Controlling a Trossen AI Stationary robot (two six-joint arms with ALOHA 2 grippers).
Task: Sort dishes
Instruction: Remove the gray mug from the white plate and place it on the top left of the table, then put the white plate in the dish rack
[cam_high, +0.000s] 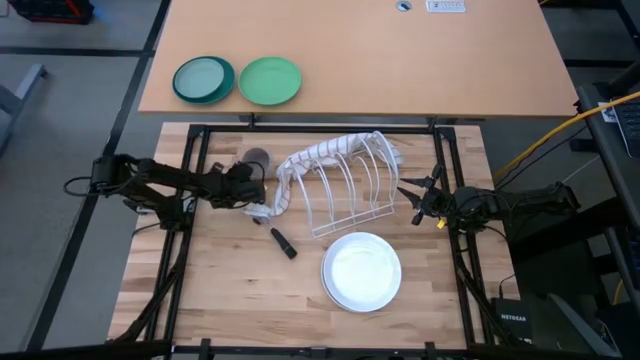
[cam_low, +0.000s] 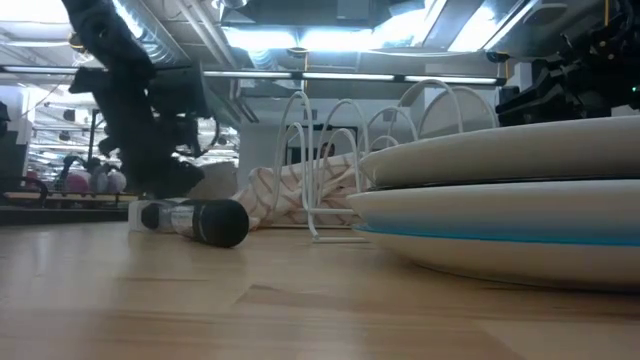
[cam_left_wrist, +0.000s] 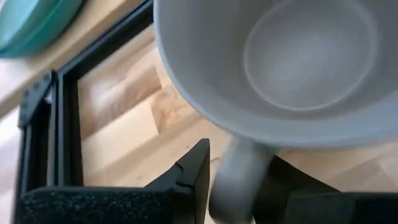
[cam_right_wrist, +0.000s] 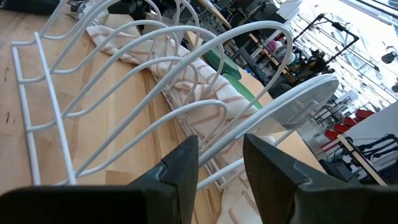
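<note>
High view: the left claw (cam_high: 252, 190) sits left of centre, right at the small grey cup (cam_high: 257, 158), which stands on the wooden desk (cam_high: 220, 290) just above it in the frame. A white wire rack (cam_high: 350, 190) stands at centre with a striped cloth (cam_high: 330, 152) draped over its upper side. Below the rack, lower centre-right, lies a stack of plates (cam_high: 361, 271), white one on top. A small black cylinder (cam_high: 284, 243) lies on the boards left of the stack. The right claw (cam_high: 418, 200) hovers at the rack's right end, fingers spread, nothing between them. A teal plate (cam_high: 203, 79) and a green plate (cam_high: 269, 80) sit side by side on the far tabletop, upper left.

Low view: the plate stack fills the right side (a light blue plate (cam_low: 520, 225) under a white one, a dark edge between). The black cylinder lies left of centre; the rack and cloth stand behind it.

Left wrist view: the cup fills the upper right, seen from above into its bowl. Its handle (cam_left_wrist: 239, 180) lies between the two dark fingers (cam_left_wrist: 193, 177), which flank it closely; whether they already pinch it I cannot tell.

Right wrist view: the claw's fingers (cam_right_wrist: 183, 165) stand apart, empty, facing the rack's wire loops and the cloth.
</note>
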